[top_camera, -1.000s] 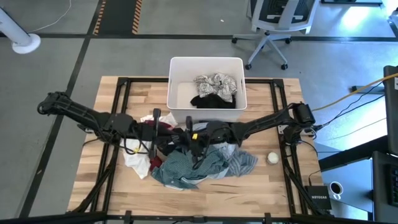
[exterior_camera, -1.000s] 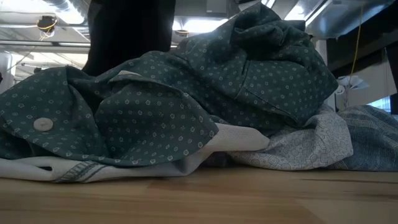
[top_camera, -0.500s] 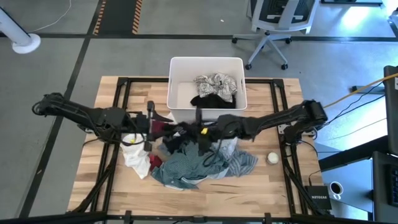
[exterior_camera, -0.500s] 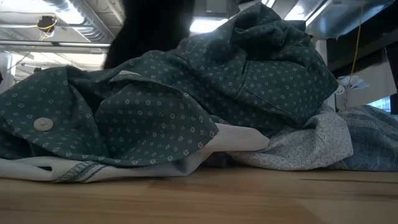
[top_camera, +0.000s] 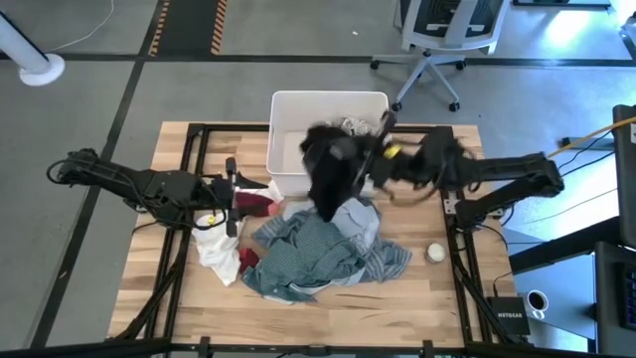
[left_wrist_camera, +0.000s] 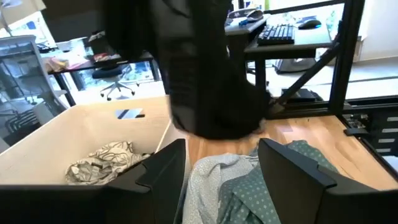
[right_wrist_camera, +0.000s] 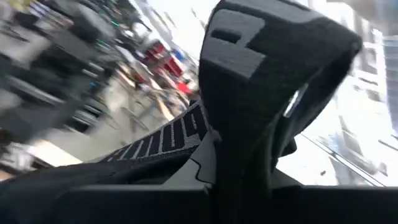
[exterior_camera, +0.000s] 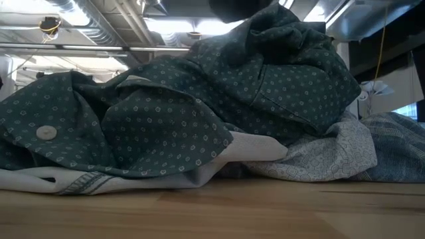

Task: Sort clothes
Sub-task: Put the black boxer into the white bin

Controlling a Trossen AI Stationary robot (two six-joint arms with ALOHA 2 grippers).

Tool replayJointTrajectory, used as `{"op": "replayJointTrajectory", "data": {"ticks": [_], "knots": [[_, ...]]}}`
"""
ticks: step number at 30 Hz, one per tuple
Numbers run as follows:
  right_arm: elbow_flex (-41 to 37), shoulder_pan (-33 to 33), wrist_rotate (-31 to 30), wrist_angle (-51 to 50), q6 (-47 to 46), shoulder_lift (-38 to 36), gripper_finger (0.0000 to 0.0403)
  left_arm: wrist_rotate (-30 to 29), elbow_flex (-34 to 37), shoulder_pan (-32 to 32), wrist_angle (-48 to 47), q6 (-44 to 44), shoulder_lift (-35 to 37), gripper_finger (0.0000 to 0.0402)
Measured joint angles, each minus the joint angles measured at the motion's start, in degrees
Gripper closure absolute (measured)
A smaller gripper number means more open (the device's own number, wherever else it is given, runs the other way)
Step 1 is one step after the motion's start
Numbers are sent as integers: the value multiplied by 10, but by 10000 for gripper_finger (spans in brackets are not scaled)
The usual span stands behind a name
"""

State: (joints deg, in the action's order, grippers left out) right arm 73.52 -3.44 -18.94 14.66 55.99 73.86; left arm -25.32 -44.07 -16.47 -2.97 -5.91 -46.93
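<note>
- Right gripper is raised at the near wall of the white tub, its fingers pinched on a black garment. In the right wrist view black fabric packs the space between the fingers.
- The black garment hangs long axis vertical. Its upper part is over the tub's near rim. Its lower end dangles outside, above the pile of clothes at the tabletop's centre.
- Key relation: the tub's interior lies beyond the cloth, toward the far edge of the tabletop. Judgement: the load must go farther that way before release, or the trailing end will drape over the wall.
- The tub already holds a grey-white patterned piece at its right side.
- Left gripper sits low near the tub's near-left corner, fingers half open and empty, as the left wrist view shows. A small red piece lies just beside it.
- The right arm carries the load; the left arm is nearer the pile's left side.
</note>
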Motion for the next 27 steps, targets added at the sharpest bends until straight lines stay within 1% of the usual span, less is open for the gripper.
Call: {"op": "replayJointTrajectory", "data": {"ticks": [6, 12, 18, 22, 27], "knots": [[0, 86, -1, -25, -16, -43, 383, -1, 0, 0, 0, 0, 0, 205], [0, 147, 6, -87, -32, -44, 383, -1, 0, 0, 0, -5, 0, 205], [-1, 179, 10, -215, -32, -43, 382, -1, 0, 0, -19, -5, 0, 205], [-1, 192, 10, -262, -34, -41, 382, -1, 0, 0, -19, -7, 0, 206], [-1, 196, 16, -308, -62, -23, 382, -1, 0, 0, -20, -2, 0, 206]]}}
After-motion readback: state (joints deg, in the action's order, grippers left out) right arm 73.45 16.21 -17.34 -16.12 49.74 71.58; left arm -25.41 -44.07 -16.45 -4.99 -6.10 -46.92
